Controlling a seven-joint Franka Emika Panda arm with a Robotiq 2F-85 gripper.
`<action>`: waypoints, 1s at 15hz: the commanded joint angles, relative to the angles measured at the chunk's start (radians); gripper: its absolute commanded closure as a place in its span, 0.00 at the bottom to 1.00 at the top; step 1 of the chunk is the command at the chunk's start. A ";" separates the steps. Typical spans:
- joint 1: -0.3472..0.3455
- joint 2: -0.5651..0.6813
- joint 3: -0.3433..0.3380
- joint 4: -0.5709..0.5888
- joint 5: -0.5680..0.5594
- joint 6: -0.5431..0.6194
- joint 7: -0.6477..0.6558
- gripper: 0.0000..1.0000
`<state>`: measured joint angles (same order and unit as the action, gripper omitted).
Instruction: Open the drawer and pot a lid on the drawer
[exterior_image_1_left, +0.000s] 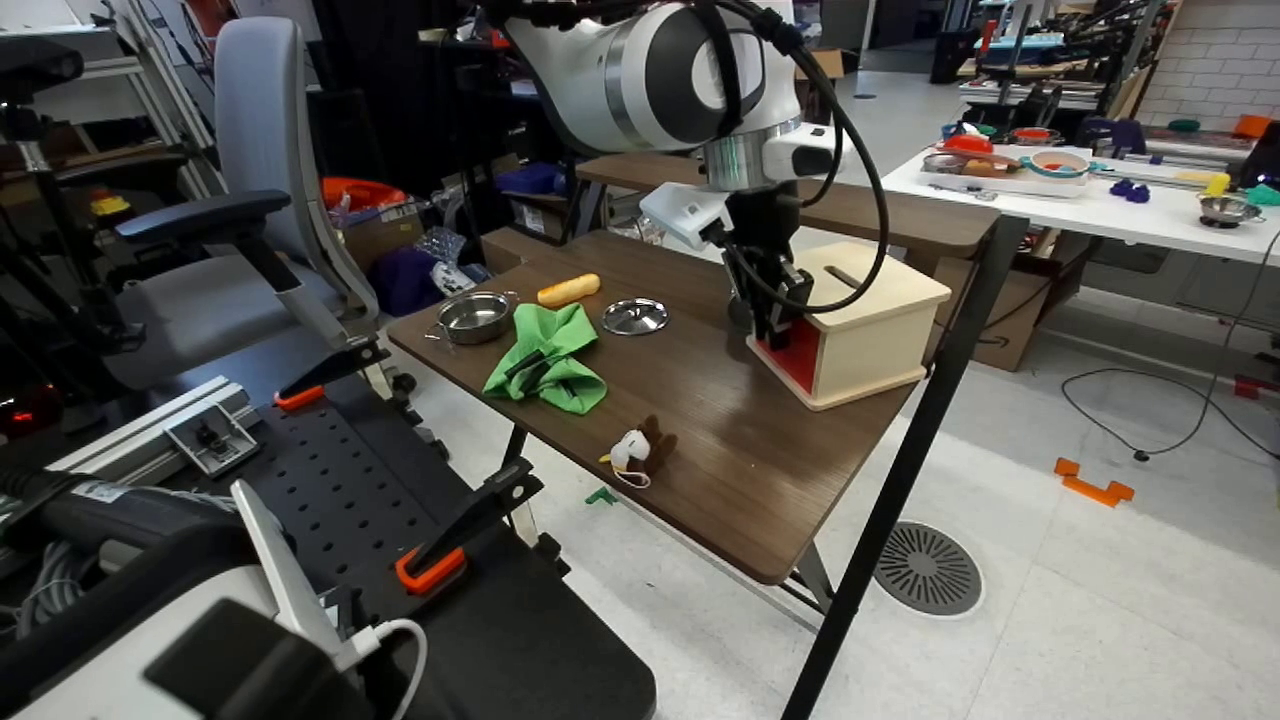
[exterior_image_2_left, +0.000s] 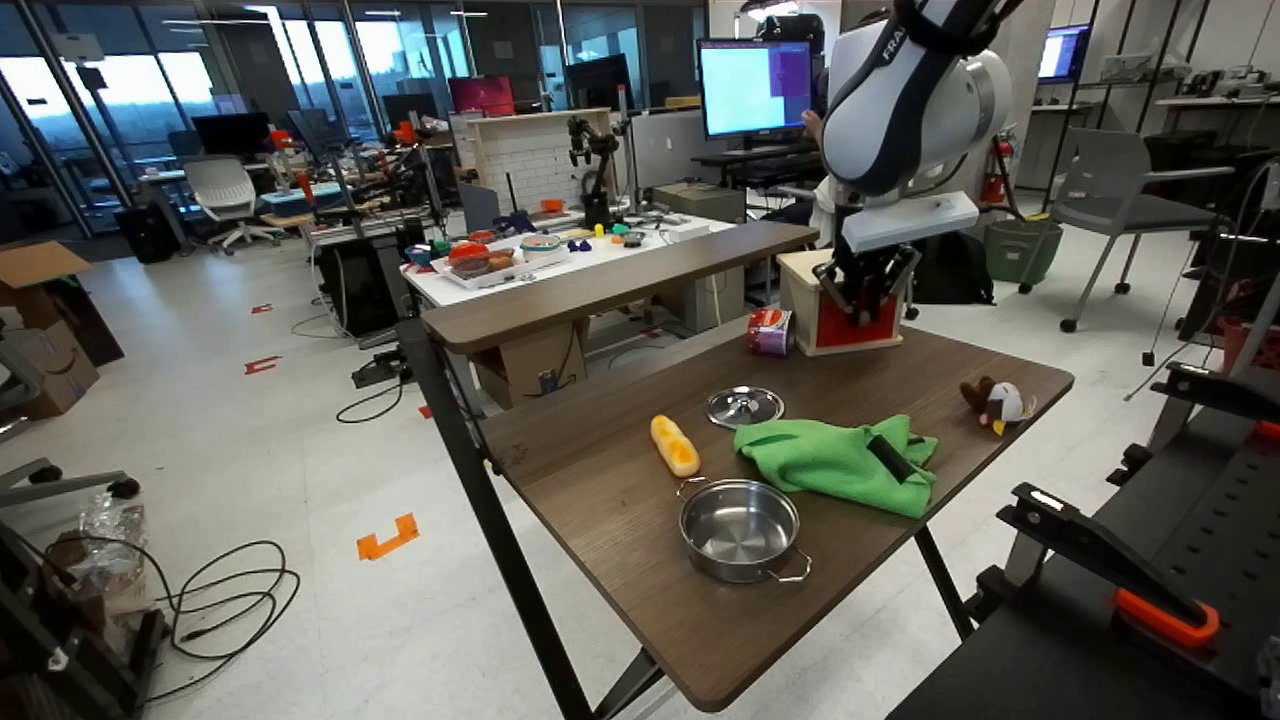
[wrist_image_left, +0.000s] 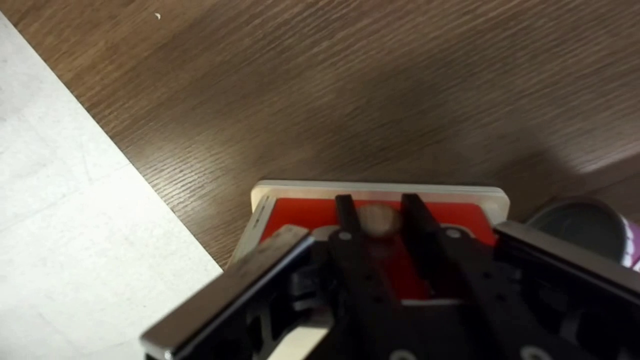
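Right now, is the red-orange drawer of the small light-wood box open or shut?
Shut: in both exterior views, the red-orange drawer front sits within the frame of the light-wood box, not jutting out.

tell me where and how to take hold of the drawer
Likely by the round knob: come from above with the hand and pinch the knob on both sides, since it juts from the red drawer front and is narrow enough to sit between the fingers.
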<state>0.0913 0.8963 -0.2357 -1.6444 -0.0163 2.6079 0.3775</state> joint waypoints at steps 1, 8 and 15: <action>0.011 0.020 -0.033 0.011 -0.026 0.004 0.027 0.93; 0.018 -0.021 -0.024 -0.026 -0.020 -0.098 0.047 0.93; 0.037 -0.053 -0.017 -0.087 -0.034 -0.158 0.049 0.93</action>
<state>0.1115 0.8756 -0.2363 -1.6577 -0.0166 2.4874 0.3994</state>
